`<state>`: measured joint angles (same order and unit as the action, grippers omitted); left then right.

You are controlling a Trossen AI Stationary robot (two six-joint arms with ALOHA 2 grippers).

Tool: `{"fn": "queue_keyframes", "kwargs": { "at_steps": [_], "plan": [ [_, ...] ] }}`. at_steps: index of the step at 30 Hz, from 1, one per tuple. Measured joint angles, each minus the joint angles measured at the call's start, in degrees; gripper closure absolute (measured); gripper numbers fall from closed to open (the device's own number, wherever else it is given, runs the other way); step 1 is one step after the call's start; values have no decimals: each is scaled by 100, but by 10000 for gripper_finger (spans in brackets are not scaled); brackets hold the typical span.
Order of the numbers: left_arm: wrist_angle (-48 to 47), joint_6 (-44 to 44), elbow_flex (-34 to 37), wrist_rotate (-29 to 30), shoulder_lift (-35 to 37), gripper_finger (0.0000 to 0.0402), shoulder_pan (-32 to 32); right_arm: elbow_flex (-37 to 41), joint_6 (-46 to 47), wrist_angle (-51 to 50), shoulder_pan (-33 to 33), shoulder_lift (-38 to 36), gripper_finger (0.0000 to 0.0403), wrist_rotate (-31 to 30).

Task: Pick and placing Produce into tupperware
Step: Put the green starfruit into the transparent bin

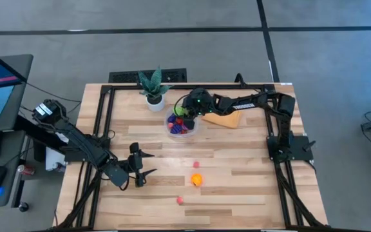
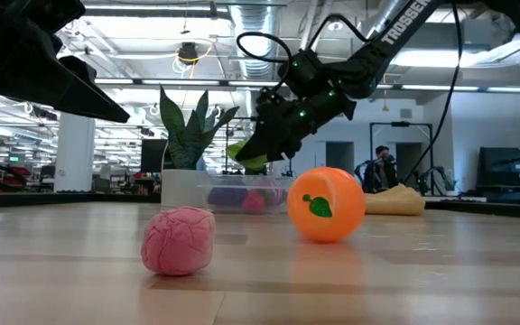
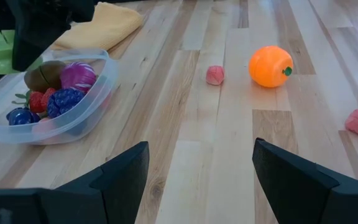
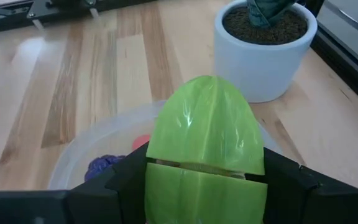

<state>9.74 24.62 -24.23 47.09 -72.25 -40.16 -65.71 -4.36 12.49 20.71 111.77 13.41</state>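
Observation:
The tupperware (image 1: 183,125), a clear round tub, stands on the table near the far edge and holds purple, red, magenta and brown produce (image 3: 61,93). My right gripper (image 4: 204,180) hangs just above the tub, shut on a light green piece of produce (image 4: 204,130). An orange toy fruit (image 1: 197,180), a small pink piece (image 1: 196,165) and a pink piece (image 1: 180,200) lie loose on the near half of the table. My left gripper (image 1: 143,169) waits open at the near left, with nothing between its fingers. My right gripper pinches the green piece by its two opposite sides (image 4: 151,186) between the two fingers. The piece's rounded end (image 4: 204,93) sticks out past the fingertips. The fingers slant down from the table's right. The piece hangs clear above the tub (image 2: 242,155).
A potted plant in a white pot (image 1: 153,96) stands just left of the tub at the far edge. A folded orange cloth (image 1: 224,119) lies to the tub's right. Black frame rails (image 1: 102,129) run along the table's sides. Bare wood lies between the tub and the loose pieces.

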Motion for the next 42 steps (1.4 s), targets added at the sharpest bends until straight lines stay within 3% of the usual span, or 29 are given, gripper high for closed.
{"fn": "queue_keyframes", "kwargs": {
  "at_steps": [42],
  "plan": [
    [-3, 2, 0, 6, 0, 125, 0, 0, 35, -41, -7, 0, 146, 199]
  ]
}}
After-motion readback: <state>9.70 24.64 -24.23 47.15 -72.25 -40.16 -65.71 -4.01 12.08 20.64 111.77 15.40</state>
